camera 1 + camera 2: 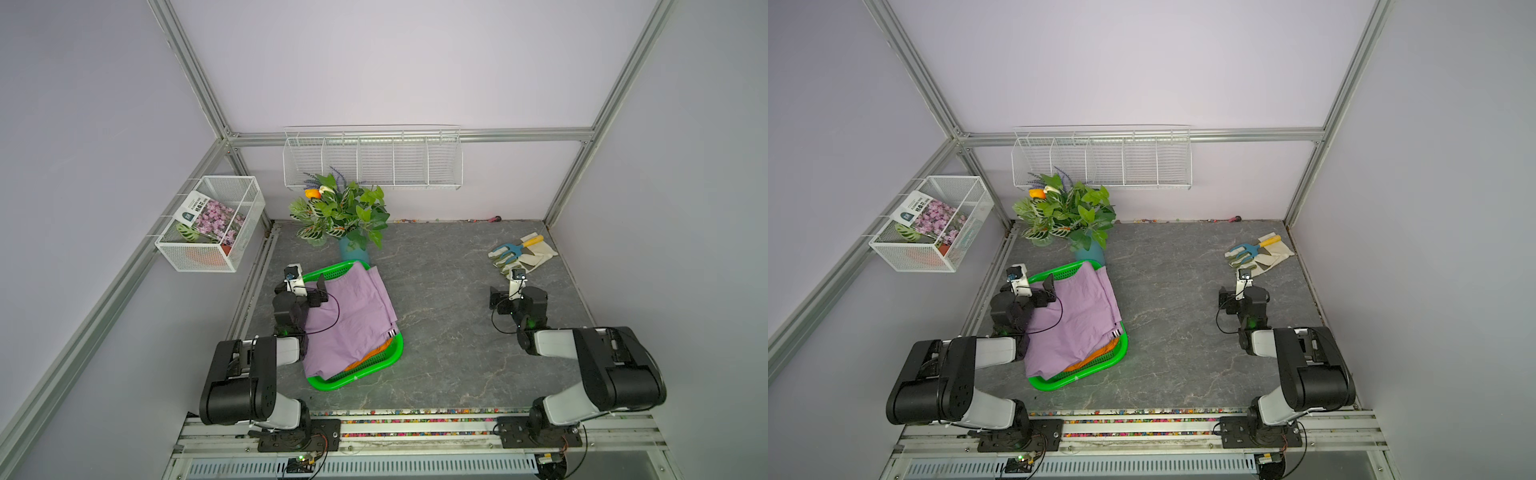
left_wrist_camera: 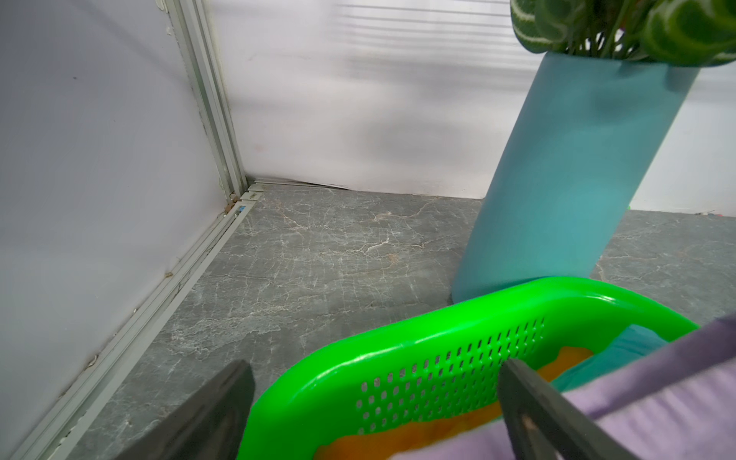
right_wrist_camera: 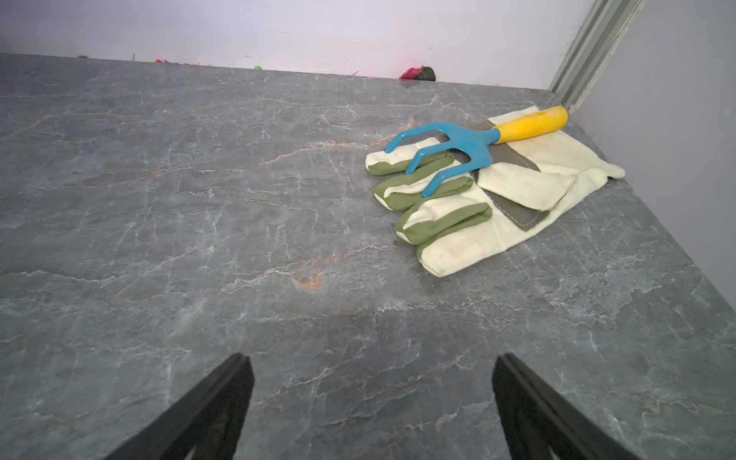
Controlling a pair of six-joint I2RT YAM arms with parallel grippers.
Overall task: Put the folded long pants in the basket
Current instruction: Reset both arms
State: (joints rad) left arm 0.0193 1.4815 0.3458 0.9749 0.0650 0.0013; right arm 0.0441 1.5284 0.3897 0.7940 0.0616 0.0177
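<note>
folded lavender long pants [image 1: 353, 320] lie on top inside the bright green perforated plastic basket [image 1: 332, 385], which sits on the grey marble-patterned table [image 1: 449, 340] toward the robot's left. the lavender cloth covers most of the basket and spills over its rim on the robot's left and right sides; a small black-and-white striped edge shows at its right border. under it a strip of folded orange pants [image 1: 374, 353] peeks out along the near right side, and the left wrist view shows a fold of teal pants [image 2: 637, 344] in there too. the left gripper [image 2: 374, 364] hovers low at the basket's far left corner, jaws spread wide and gripping nothing: one finger [image 2: 223, 402] outside the rim, the other above the lavender cloth. the right gripper [image 3: 372, 358] is well apart from the basket over the table, jaws likewise wide and empty. ahead of it lie pale work gloves with green fingertips [image 3: 517, 187], a blue hand rake with a yellow handle [image 3: 474, 143] resting on them. a teal cylindrical vase of green leaves [image 1: 353, 251] stands just beyond the basket's far end.
</note>
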